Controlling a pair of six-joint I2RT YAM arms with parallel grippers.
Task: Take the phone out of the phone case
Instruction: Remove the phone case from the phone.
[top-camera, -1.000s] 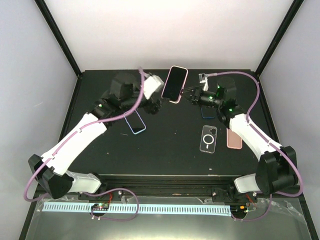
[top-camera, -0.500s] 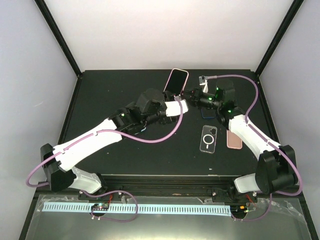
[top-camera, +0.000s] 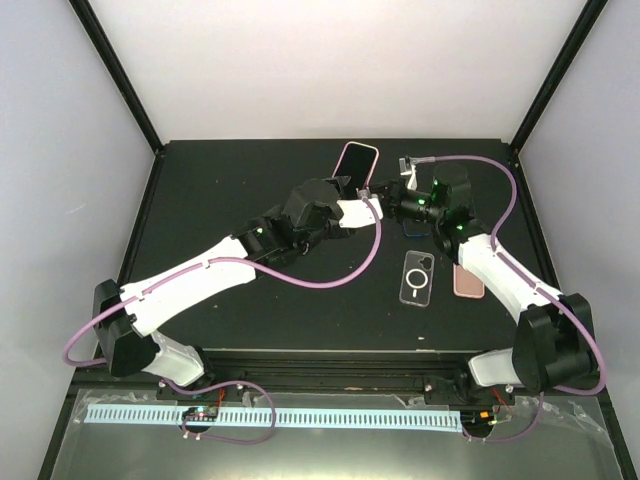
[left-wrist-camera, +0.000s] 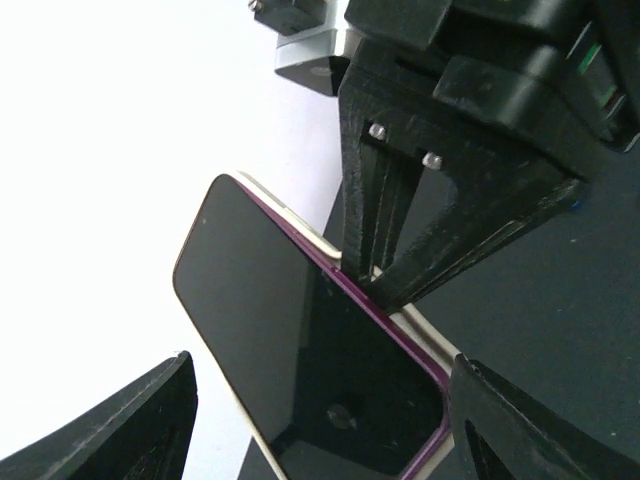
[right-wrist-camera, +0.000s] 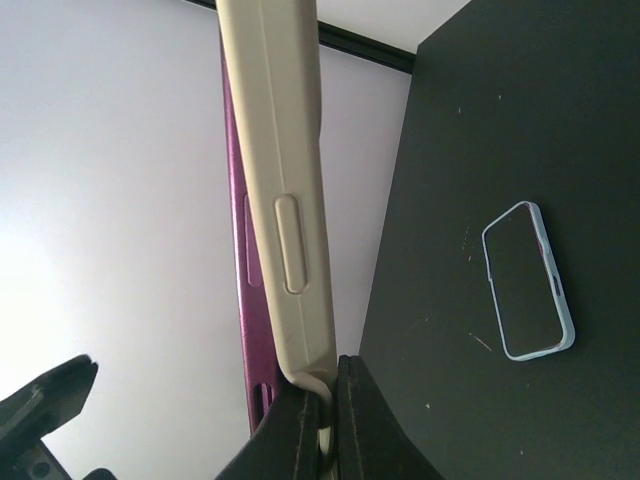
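Right wrist: right gripper (right-wrist-camera: 325, 388) on phone (right-wrist-camera: 250, 330)

**Two YAM arms, top and left-wrist views.**
Left arm (top-camera: 185, 278) and right arm (top-camera: 500, 272): white link shells, black joint housings, small green lights (top-camera: 422, 199) and looping purple cables (top-camera: 325, 286). Right gripper (left-wrist-camera: 370, 285): matte black, with two silver screws (left-wrist-camera: 377, 130) on its finger mount.

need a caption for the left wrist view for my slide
Right tool pinches the edge of the cased phone while the open left tool faces its screen.
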